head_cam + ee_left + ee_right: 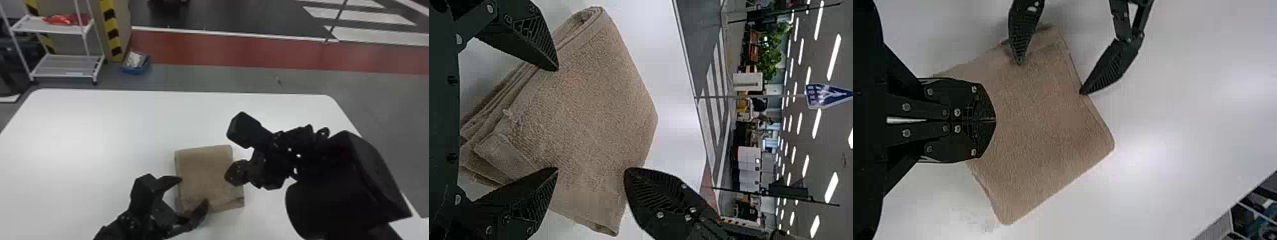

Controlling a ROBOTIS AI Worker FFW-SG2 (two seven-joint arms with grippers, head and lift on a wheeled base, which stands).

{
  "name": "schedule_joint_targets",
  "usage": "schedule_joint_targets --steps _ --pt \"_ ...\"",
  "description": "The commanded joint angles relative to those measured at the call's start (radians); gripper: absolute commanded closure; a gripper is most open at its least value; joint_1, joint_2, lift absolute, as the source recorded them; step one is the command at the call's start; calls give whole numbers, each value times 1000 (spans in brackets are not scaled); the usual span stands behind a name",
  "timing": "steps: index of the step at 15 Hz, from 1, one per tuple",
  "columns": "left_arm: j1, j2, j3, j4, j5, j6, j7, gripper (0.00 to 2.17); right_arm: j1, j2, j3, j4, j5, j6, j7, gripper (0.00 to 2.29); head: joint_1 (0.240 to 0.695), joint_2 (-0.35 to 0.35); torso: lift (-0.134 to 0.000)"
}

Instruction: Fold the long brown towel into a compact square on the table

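Left end effector (194,190) spread at towel (207,169); right end effector (230,175) pressed together, its wrist view shows.

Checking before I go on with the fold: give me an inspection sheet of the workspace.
Surface: white tabletop, rounded far corners.
Job's things: brown cloth towel, folded into a layered, roughly square packet.
Clutter: nothing seen.
Grippers: black left gripper, jaws open at the towel's near left corner; black right gripper, jaws shut, at its right edge.
Cables: nothing seen.
Surroundings: white shelf rack and blue bin on the floor beyond the tabletop.
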Motion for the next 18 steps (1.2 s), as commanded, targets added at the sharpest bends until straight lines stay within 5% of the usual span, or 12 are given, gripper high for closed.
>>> schedule_joint_targets --steps 1,9,18 --pt "8 5 -1 -8 0 0 0 205 -10 39 -38 30 -4 -9 -59 1480 695 -146 -123" --pt "23 8 4 -26 0 -3 -5 208 -85 152 -53 272 39 -45 -158 1480 695 -157 -123" --pt "17 8 1 -28 -1 0 -6 208 -96 156 -51 326 53 -55 -168 1480 695 -168 -123"
